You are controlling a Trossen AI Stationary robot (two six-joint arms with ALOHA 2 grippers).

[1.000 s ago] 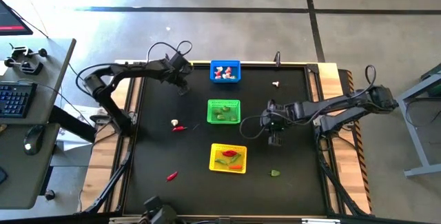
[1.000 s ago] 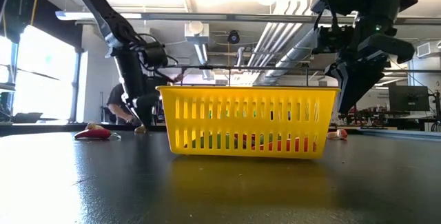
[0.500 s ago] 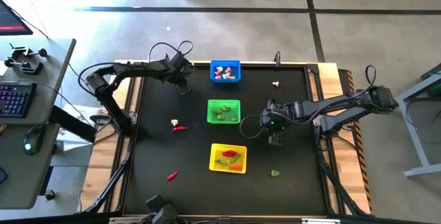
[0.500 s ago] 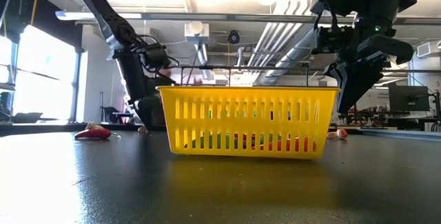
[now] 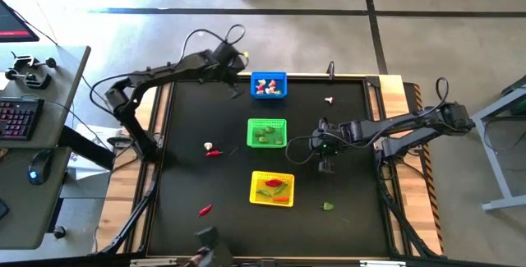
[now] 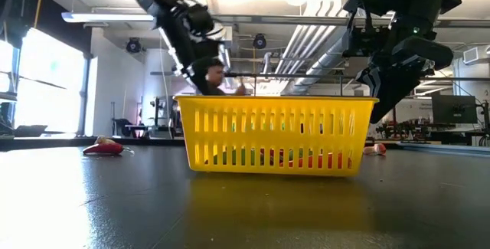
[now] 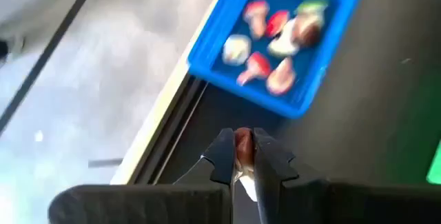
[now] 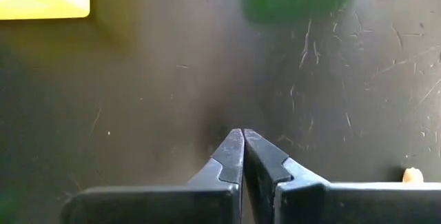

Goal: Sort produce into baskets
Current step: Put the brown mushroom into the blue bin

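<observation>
The grey concrete floor (image 5: 288,4) has dark lines across it. A grey desk (image 5: 37,148) with a lit keyboard (image 5: 16,119) stands beside the black table (image 5: 189,177). Silver ceiling pipes (image 6: 306,46) hang overhead. 1 bright window (image 6: 46,80), maybe, glows.
</observation>
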